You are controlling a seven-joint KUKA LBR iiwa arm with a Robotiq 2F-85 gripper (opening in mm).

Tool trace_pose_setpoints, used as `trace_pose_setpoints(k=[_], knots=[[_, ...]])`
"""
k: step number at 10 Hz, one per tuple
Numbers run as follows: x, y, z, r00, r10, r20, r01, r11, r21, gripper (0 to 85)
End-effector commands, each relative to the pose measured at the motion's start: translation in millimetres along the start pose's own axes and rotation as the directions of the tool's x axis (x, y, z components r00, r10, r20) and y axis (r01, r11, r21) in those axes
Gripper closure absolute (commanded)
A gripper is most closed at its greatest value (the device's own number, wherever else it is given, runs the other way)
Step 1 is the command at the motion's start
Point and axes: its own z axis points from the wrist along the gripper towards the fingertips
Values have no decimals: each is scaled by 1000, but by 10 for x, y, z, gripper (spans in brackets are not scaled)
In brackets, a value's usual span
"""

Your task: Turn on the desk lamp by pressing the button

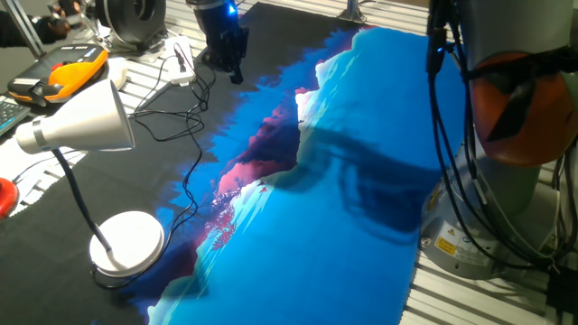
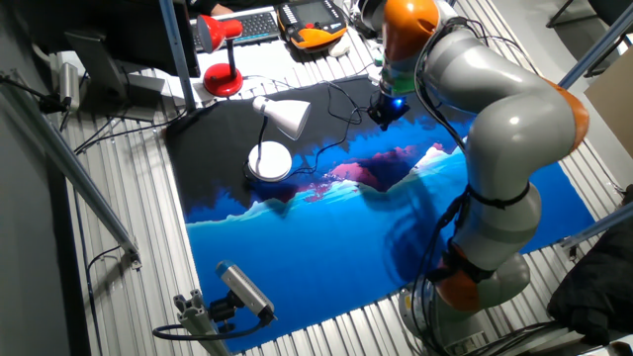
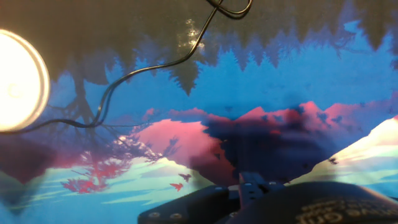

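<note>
The desk lamp stands at the left of the mat: white cone shade [image 1: 77,122], thin dark neck [image 1: 79,199] and flat round white base [image 1: 126,242]. It also shows in the other fixed view [image 2: 282,119]. In the hand view only the base's bright disc [image 3: 15,81] shows, at the left edge. No button shows clearly. The lamp's dark cable [image 1: 176,117] runs over the mat to a small white block [image 1: 178,78]. My gripper [image 1: 233,65] hangs over the black far end of the mat, well apart from the lamp. Its fingertips are too dark to judge.
The blue mountain-print mat [image 1: 361,199] covers the table. An orange pendant [image 1: 63,77] lies at the far left. A red lamp [image 2: 226,74] and a keyboard [image 2: 237,25] stand behind the mat. The arm's base [image 1: 506,208] is at the right, and a camera [image 2: 242,292] at the front.
</note>
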Motion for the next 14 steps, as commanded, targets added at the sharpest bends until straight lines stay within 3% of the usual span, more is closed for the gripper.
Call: trace_pose_setpoints(k=[1,2,3,6,8,9,10,11,12,13,14], knots=[[0,2,-1,1000,15,24,-14,1000,-15,850],[0,2,-1,998,25,65,-22,998,-53,850],[0,2,-1,988,-9,152,19,998,-61,850],[0,2,-1,993,-41,114,60,984,-169,850],[0,2,-1,995,-53,85,63,991,-117,850],[0,2,-1,998,-36,57,42,993,-113,850],[0,2,-1,998,-24,52,31,989,-142,850],[0,2,-1,999,4,46,5,981,-195,850],[0,2,-1,999,13,32,-6,980,-199,850],[0,2,-1,1000,22,13,-19,975,-222,850],[-62,56,-13,999,30,-13,-33,966,-255,850]])
